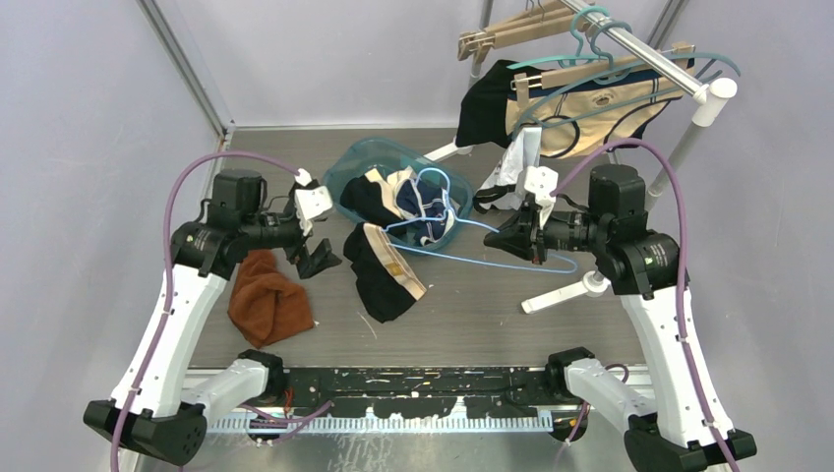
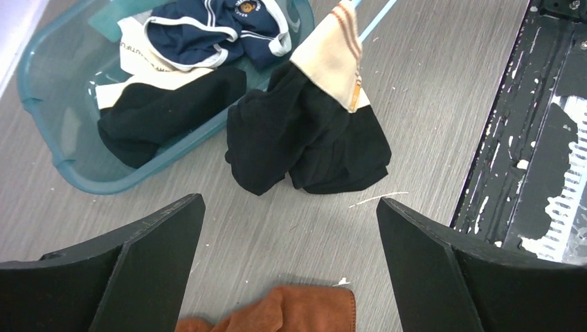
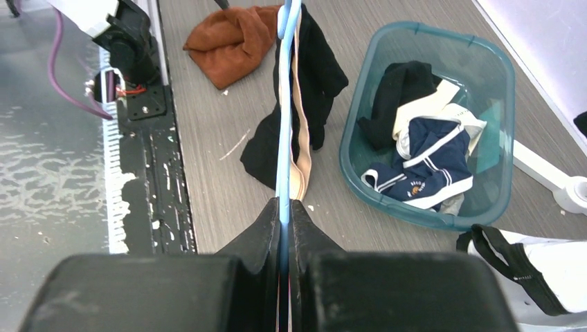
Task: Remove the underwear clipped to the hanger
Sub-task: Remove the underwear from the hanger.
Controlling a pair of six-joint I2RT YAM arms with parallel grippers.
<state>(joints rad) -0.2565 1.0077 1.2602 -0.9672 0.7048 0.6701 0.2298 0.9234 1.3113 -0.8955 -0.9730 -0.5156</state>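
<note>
Black underwear with a beige waistband (image 1: 382,280) (image 2: 304,138) hangs from a hanger above the table, just in front of the basin. My left gripper (image 1: 317,260) (image 2: 291,207) hovers to its left, open, with nothing between the fingers. My right gripper (image 1: 500,236) (image 3: 285,204) is shut on the thin light-blue hanger (image 1: 472,258) (image 3: 285,138). The hanger reaches left toward the underwear (image 3: 322,76), its far end over the waistband. Whether a clip still grips the cloth I cannot tell.
A teal basin (image 1: 339,177) (image 2: 41,138) (image 3: 429,31) holds several more garments. A brown cloth (image 1: 266,300) (image 2: 291,311) (image 3: 232,38) lies under the left arm. A rack (image 1: 649,49) with hangers and hanging underwear (image 1: 590,108) stands back right, its white foot (image 1: 565,293) on the table.
</note>
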